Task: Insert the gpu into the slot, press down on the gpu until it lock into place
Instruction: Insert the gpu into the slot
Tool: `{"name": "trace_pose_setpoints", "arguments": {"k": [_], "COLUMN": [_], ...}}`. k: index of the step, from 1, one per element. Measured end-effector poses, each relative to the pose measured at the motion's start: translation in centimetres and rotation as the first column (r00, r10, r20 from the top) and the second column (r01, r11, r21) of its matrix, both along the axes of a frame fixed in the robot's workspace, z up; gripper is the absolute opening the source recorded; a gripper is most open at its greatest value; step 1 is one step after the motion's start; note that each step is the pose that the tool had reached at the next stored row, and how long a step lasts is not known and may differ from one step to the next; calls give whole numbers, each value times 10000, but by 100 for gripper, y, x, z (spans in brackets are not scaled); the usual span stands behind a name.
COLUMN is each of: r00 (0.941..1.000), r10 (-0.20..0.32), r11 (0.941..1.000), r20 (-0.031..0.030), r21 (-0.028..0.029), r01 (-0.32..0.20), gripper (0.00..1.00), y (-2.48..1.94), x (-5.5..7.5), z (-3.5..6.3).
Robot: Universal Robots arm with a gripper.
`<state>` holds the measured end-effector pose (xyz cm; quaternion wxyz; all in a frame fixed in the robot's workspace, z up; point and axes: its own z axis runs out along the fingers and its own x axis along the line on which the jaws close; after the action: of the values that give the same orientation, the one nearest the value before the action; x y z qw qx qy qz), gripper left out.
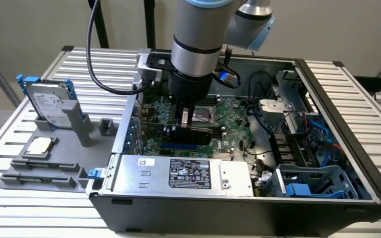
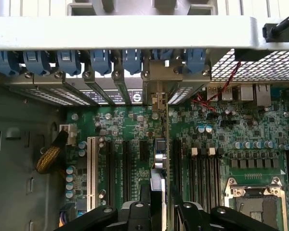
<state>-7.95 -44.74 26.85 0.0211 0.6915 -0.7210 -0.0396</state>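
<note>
**Entry: gpu card held over the blue slot**

Hand (image 1: 186, 120): clenched on a thin, flat black gpu card (image 1: 194, 134). In the wrist view the fingers (image 2: 190, 216) sit either side of the card (image 2: 157, 161), which shows edge-on with its lower edge hidden.

Location: inside the open black computer case (image 1: 243, 213) on the slatted metal table (image 1: 18, 208), over the green motherboard (image 1: 237, 116).

Long, narrow bright blue plastic slot (image 1: 177, 147): directly at the card's lower edge and partly covered. Whether the card is seated cannot be told.

Silver labelled power-supply box (image 1: 184, 173): near, not touching.
</note>
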Motion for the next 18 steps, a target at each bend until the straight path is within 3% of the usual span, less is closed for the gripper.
{"name": "trace_pose_setpoints", "arguments": {"k": [4,9,18], "r00": [10000,10000,9999], "r10": [62,73,99], "r11": [10000,10000,10000], "r20": [-5,-68,-94], "r21": [2,0,-1], "r01": [-62,-73,-99], "gripper": [26,26,26], "y": [2,2,2], "x": [0,0,7], "z": [-19,-41,-71]}}
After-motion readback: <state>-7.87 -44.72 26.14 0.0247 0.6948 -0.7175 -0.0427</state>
